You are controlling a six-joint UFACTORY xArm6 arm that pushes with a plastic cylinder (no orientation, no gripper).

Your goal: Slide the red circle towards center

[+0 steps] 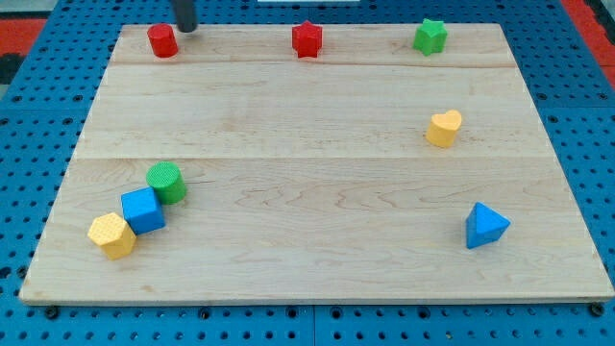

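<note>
Yellow, blue and green blocks form the nearest group: a yellow hexagon (pixel 111 235) by the counter's (pixel 307 192) bottom-left corner, a blue cube (pixel 143 210) touching it, and a green circle (pixel 167 182) touching the cube on its far side. Nearer the bottom-right corner lies a blue triangle (pixel 486 226), well apart from everything else, and a yellow heart (pixel 444 128) sits farther up along the right edge. Along the top edge stand three blocks: a green star (pixel 430 37) towards the top-right corner, a red star (pixel 307 39) near the middle of that edge, and the red circle (pixel 162 40) near the top-left corner. The red circle is the task block and lies far from the centre. My tip (pixel 184 28) is moving at the top edge, just beside the red circle on its right and slightly beyond it; whether they touch cannot be told. The rig carries no fingers, so nothing is clenched or released; contact is by pushing only. Judged step: positioning for the push, with no progress towards the centre evident. The next move calls for placing the tip on the circle's far-left side, since the centre lies down and to the right; pushing from the present side would likely drive the block towards the left edge.
</note>
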